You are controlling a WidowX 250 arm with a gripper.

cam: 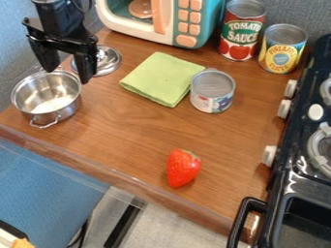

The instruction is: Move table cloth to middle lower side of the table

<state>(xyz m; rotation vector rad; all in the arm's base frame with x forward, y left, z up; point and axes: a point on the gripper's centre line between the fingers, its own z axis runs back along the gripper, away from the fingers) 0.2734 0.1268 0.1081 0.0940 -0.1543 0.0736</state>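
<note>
Black arm at upper left; end effector hanging downward, two fingers spread apart.

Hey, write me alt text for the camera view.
A green cloth lies folded toward the back of a wooden table, beside a short can. The open black tool hangs at upper left near a metal pot and lid. A strawberry sits nearer the camera, and a stove stands at right.
</note>
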